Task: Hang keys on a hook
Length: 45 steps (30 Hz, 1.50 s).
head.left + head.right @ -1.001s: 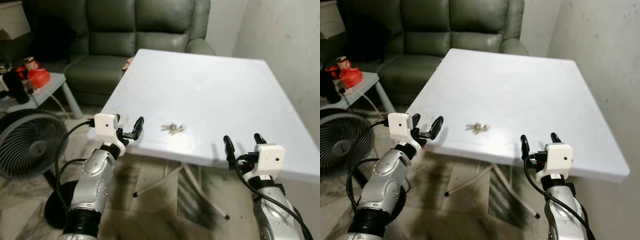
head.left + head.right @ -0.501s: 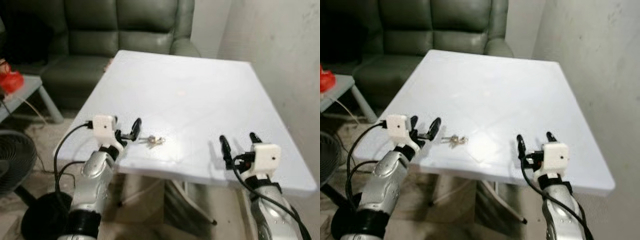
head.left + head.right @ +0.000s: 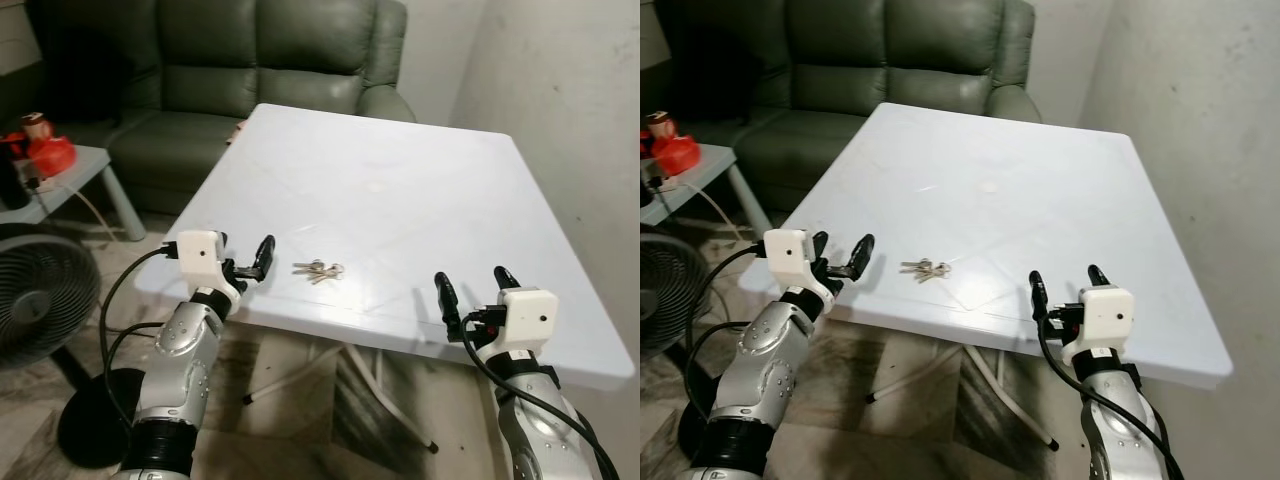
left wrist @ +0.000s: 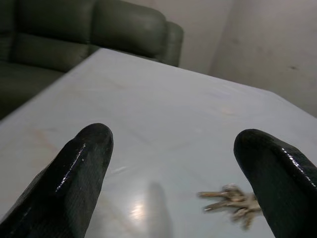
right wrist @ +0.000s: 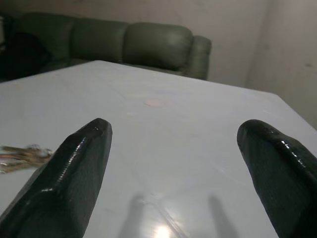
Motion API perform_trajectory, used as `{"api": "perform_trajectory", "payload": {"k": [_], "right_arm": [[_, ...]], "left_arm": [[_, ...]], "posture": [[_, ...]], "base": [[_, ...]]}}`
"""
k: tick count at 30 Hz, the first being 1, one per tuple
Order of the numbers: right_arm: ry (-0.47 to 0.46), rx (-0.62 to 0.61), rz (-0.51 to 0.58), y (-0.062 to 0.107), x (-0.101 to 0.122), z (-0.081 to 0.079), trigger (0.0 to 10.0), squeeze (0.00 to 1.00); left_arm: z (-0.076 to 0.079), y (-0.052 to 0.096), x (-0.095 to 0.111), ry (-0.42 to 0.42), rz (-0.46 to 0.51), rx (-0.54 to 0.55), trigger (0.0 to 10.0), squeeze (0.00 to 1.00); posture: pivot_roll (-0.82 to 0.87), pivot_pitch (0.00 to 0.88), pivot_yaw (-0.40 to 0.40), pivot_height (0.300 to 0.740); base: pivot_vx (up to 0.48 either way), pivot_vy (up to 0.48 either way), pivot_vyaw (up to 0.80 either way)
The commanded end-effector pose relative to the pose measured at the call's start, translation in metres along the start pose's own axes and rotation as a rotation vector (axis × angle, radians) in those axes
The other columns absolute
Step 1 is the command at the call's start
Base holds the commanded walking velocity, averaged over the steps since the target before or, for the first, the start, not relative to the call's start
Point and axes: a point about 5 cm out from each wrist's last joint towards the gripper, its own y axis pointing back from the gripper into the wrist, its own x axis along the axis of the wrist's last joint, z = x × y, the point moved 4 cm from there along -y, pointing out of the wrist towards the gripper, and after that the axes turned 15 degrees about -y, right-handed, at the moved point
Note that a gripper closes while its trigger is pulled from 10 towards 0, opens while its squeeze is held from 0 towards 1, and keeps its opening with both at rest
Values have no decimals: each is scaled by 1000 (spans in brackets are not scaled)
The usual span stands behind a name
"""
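A small bunch of silver keys (image 3: 320, 269) lies flat on the white table (image 3: 400, 170), near its front edge. My left gripper (image 3: 250, 262) is open at the table's front left corner, a short way left of the keys, which the left wrist view picks up (image 4: 233, 201) beside one finger. My right gripper (image 3: 470, 280) is open at the front edge, well to the right of the keys (image 5: 20, 156). Neither holds anything. No hook can be made out.
A dark green sofa (image 3: 250, 60) stands behind the table. A floor fan (image 3: 40, 300) and a low side table (image 3: 75, 170) with a red object (image 3: 50, 155) are on the left. A bare wall (image 3: 580, 110) runs along the right.
The whole picture has swung, so the camera moved. The keys lie in the same spot on the table, and both grippers are still open at the front edge.
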Motion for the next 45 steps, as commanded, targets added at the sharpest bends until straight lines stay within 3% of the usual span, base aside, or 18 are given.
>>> {"api": "perform_trajectory", "payload": {"k": [1,25,38,45], "right_arm": [[-8,8,8,0,2,-4,10000,0],[-8,8,-4,2,1,-4,10000,0],[-12,18,-9,2,0,-6,10000,0],[-13,22,-8,1,0,-8,10000,0]], "left_arm": [[-6,1,0,0,-6,10,10000,0],[-6,1,0,4,-6,22,10000,0],[-6,2,1,-18,-2,18,10000,0],[-4,1,2,-23,-1,8,10000,0]], "posture": [[-55,44,-24,740],[-56,55,-33,740],[-48,57,-36,740],[-48,50,-35,740]], "base": [[0,480,0],[0,414,0],[0,0,0],[304,0,0]]}}
